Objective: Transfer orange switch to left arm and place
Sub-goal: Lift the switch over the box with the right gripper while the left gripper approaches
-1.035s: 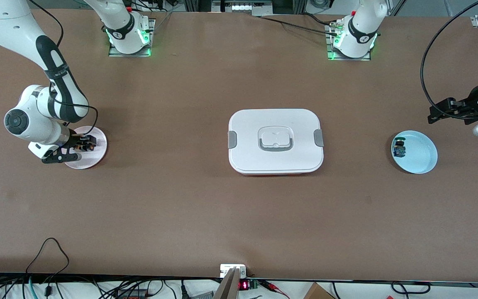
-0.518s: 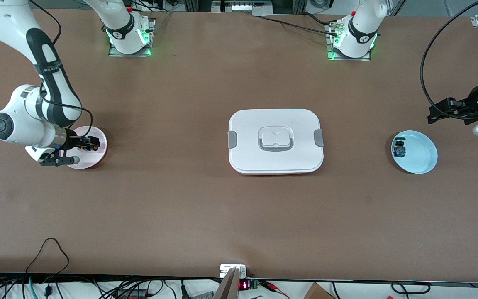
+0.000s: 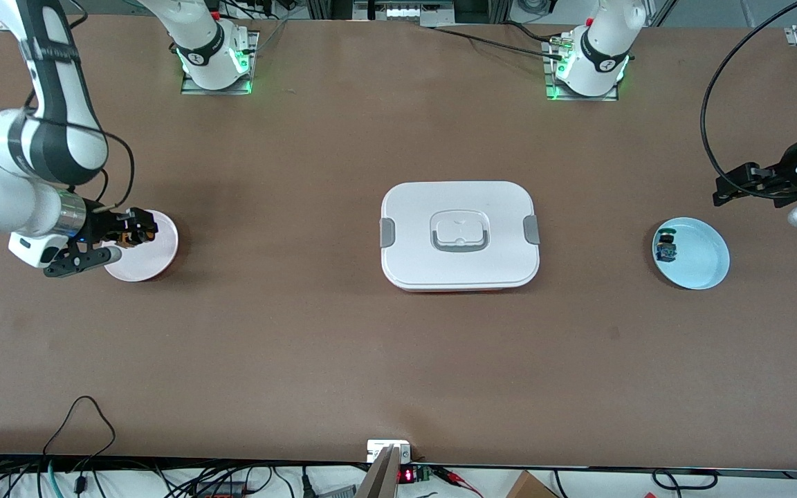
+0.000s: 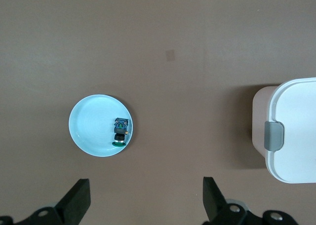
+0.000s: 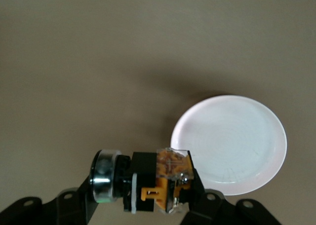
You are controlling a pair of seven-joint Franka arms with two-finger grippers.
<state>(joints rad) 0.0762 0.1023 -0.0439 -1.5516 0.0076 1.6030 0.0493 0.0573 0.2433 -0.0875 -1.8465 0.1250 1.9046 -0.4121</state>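
The right gripper (image 3: 137, 232), clenched on the orange switch (image 5: 148, 183), holds it over the pink plate (image 3: 153, 257) with its long axis lying crosswise between the fingers, while the left gripper (image 4: 145, 201) waits spread wide near the blue plate (image 4: 94, 121).

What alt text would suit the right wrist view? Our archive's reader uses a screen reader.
The right gripper is shut on the orange switch, held in the air above the brown table. Below it, the round pink plate lies bare.
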